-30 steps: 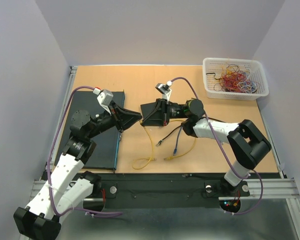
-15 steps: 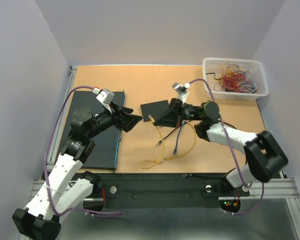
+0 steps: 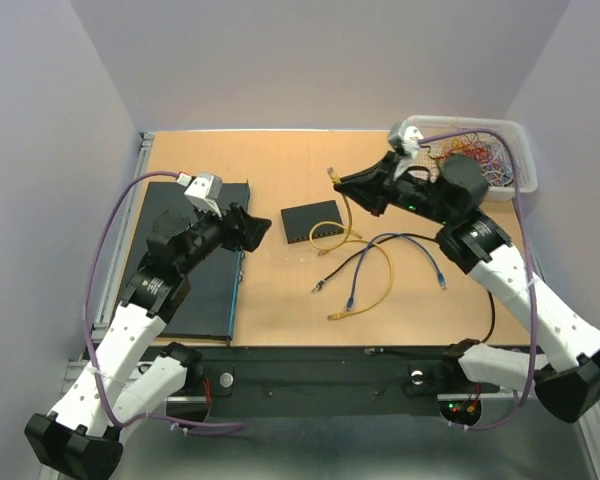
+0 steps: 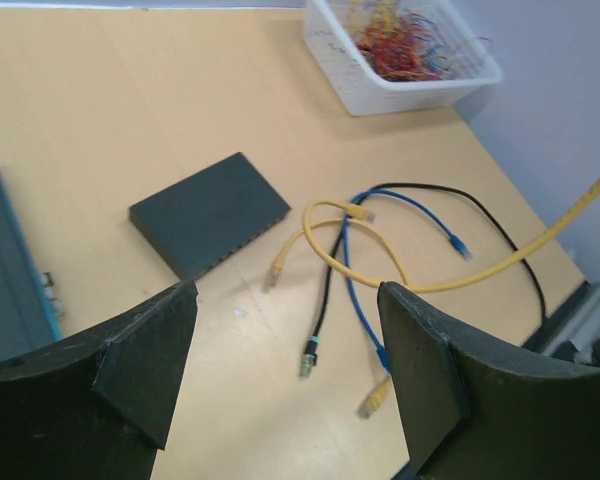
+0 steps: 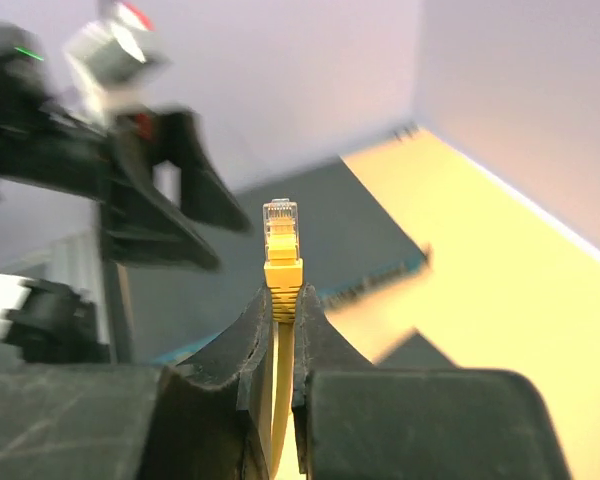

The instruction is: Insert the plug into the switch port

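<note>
"Where was the plug?"

"I had it in the right gripper (image 5: 282, 312). The jaws were shut on the yellow cable just behind the plug (image 5: 281, 232), and it was lifted off the table (image 3: 280, 165). The switch (image 3: 313, 222) lay below, near-left of it, with its long side running roughly left to right."

"And your other arm?"

"The left gripper (image 4: 285, 310) was spread wide and held nothing. It hovered left of the switch, about as near to it as the right one."

"Anything in the way?"

"A loose blue cable (image 4: 450, 235) and a black cable (image 4: 311, 350) lay right of the switch. The basket (image 4: 380, 95) stood well apart, far right. I judged the plug needed turning toward the ports."
</note>
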Motion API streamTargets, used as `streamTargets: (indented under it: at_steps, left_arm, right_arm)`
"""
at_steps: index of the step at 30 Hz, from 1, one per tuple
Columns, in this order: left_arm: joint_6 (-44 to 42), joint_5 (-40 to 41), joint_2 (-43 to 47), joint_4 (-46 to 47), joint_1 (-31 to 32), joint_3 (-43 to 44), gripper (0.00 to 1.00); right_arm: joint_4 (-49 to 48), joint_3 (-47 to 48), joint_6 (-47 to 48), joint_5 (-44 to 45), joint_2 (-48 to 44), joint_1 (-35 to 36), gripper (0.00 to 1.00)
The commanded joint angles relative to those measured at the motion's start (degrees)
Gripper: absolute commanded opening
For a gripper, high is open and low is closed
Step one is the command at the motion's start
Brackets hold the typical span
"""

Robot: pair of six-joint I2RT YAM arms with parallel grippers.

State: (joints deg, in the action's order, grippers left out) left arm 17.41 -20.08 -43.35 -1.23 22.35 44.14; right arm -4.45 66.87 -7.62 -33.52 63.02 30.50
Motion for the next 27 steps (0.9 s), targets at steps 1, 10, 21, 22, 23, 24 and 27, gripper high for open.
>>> streamTargets:
  at_steps: [1, 10, 21, 22, 23, 24, 27]
  left_arm:
    - [-0.8, 16.5, -1.37, -3.84, -0.73, 3.93, 0.84]
    - [0.25, 27.21, -9.46, -11.33, -12.3, 9.65, 0.84]
    - [2.46, 25.87, -23.26, -7.82, -23.65, 14.65, 0.83]
    - [1.32, 26.31, -24.22, -7.73, -24.1, 15.01, 0.83]
    - [0.79, 28.49, -24.5, -7.99, -24.28, 15.53, 0.83]
    - [0.26, 29.99, -24.93, -7.99, -24.37, 15.54, 0.83]
    - [-0.97, 34.48, -25.64, -7.91, -25.51, 13.88, 0.87]
  right_arm:
    - [13.32, -0.6, 9.18, 15.35, 7.0, 6.54, 0.0]
    - [10.44, 3.18, 11.66, 30.54, 37.06, 23.19, 0.01]
    - [-3.9, -1.22, 8.15, 24.2, 45.96, 28.64, 0.0]
    - [-4.25, -1.3, 8.14, 24.38, 46.05, 29.35, 0.01]
    - [-4.69, -1.3, 8.14, 24.29, 46.13, 29.7, 0.0]
    - [-4.78, -1.3, 8.06, 24.2, 46.14, 29.96, 0.0]
    - [-4.78, -0.69, 7.88, 23.06, 46.92, 30.93, 0.0]
